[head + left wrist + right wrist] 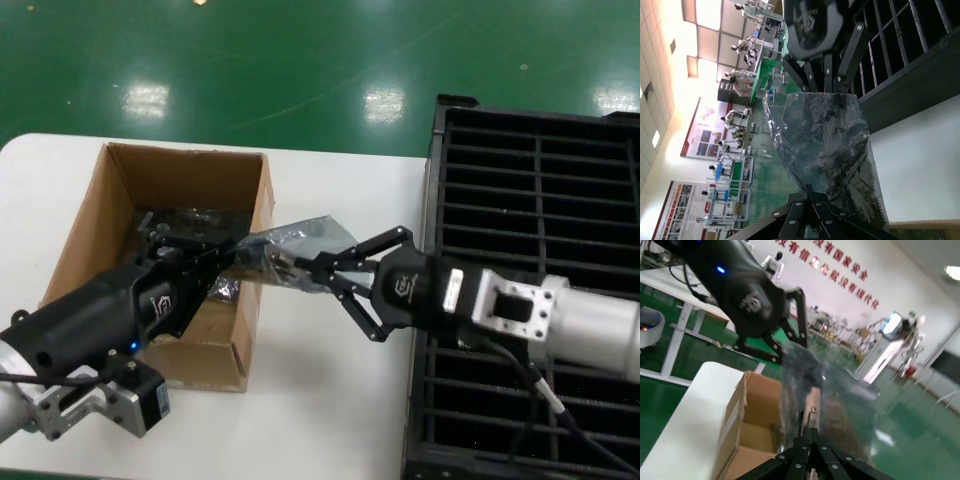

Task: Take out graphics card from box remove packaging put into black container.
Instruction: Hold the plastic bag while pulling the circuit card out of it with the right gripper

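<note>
The crinkly grey-silver packaging [300,240] hangs in the air over the right wall of the brown cardboard box [120,190], held from one end. My left gripper [240,256] is shut on its box-side edge. My right gripper [296,268] is shut inside the opposite, open end, toward the black container [540,200]. In the left wrist view the packaging [825,150] stretches from my left gripper [809,192] to the right gripper [823,86]. In the right wrist view it [830,400] runs from my right gripper [811,434] to the left gripper [790,347]. The graphics card is hidden; only dark content shows through the bag.
More dark bagged items [190,222] lie in the far end of the box. The white table [330,400] lies between box and container. The container's slotted ribs [920,55] rise just behind the right gripper. The table edge borders green floor [300,70].
</note>
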